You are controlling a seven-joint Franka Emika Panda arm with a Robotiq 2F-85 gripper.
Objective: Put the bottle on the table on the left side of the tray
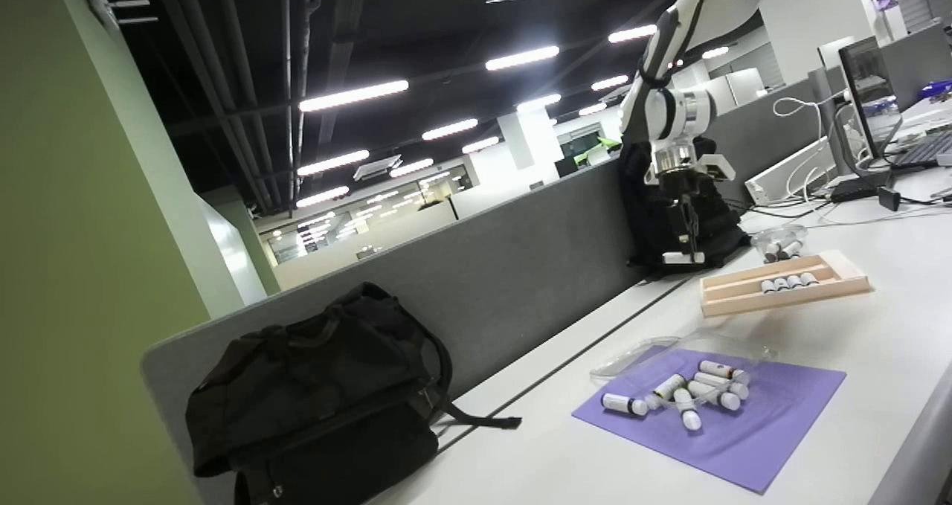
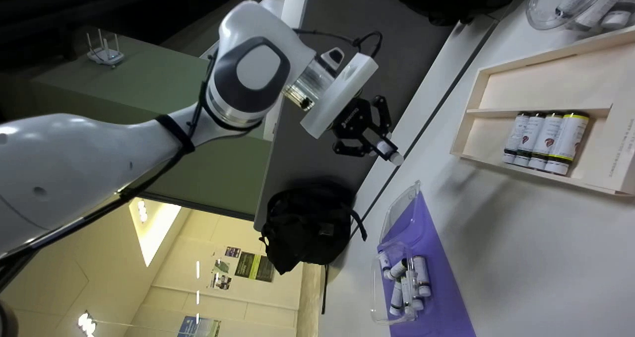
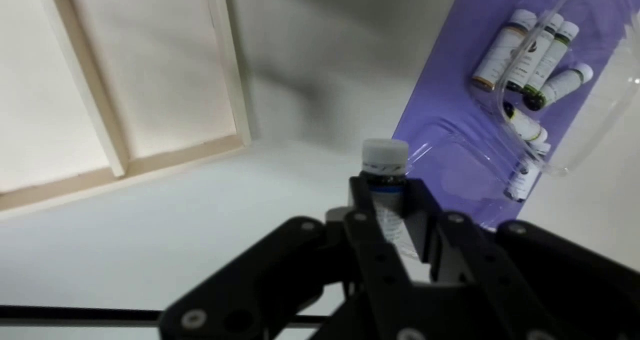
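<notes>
My gripper (image 1: 690, 246) is shut on a small bottle (image 1: 677, 257) and holds it in the air over the table (image 1: 885, 334). The bottle lies roughly level, with a white cap, blue band and pale label; it shows in the wrist view (image 3: 385, 157) between the fingertips (image 3: 382, 195). The gripper (image 2: 382, 143) also shows in an exterior view, near the partition side. The tan wooden tray (image 1: 788, 299) stands on the table, apart from the gripper. Several bottles (image 2: 543, 138) stand in a row in one compartment. In the wrist view the tray (image 3: 170, 74) is at left.
A purple mat (image 1: 796, 416) bears clear plastic containers (image 2: 399, 220) and several loose bottles (image 1: 714, 395). Another clear container (image 1: 779, 239) with bottles stands beyond the tray. A grey partition (image 1: 535, 267) edges the table. Black backpacks (image 1: 320, 401) stand against it.
</notes>
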